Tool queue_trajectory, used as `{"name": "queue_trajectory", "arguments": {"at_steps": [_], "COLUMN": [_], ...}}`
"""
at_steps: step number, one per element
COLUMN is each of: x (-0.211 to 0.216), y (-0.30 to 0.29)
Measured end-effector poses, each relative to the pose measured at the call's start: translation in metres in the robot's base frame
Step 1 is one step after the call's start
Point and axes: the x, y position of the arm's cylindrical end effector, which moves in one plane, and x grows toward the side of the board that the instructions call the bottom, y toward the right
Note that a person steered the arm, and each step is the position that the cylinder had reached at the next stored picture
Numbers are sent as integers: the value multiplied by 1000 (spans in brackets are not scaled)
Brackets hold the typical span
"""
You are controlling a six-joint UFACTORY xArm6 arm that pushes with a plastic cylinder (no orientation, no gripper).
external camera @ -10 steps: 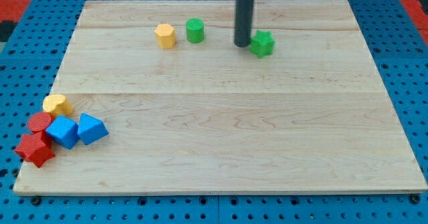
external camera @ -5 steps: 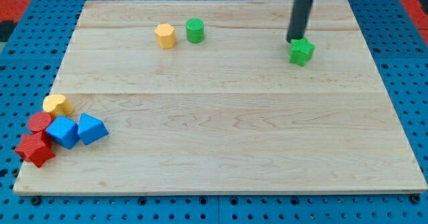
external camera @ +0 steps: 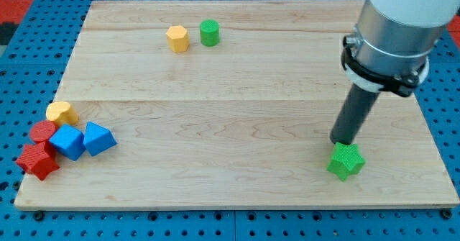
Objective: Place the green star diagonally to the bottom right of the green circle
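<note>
The green star (external camera: pixel 346 161) lies near the board's bottom right corner. The green circle (external camera: pixel 209 33) stands near the view's top, left of centre, far up and left of the star. My tip (external camera: pixel 341 142) sits just above the star, touching or almost touching its upper edge. The dark rod rises from there to the grey arm body at the view's top right.
A yellow hexagon block (external camera: pixel 177 38) stands just left of the green circle. At the left edge lies a cluster: a yellow block (external camera: pixel 62 113), a red cylinder (external camera: pixel 42 132), a red star-like block (external camera: pixel 36 160) and two blue blocks (external camera: pixel 68 142), (external camera: pixel 98 138). The wooden board (external camera: pixel 230 119) rests on a blue pegboard.
The green star has been pushed from the top, right of the green circle, further right and then far down to the bottom right. My tip followed it, staying at its upper side.
</note>
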Motion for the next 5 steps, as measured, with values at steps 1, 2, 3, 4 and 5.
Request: {"name": "queue_trajectory", "arguments": {"at_steps": [1, 2, 3, 4, 5], "x": [-16, 20, 79, 85, 73], "y": [-47, -68, -72, -44, -16]}}
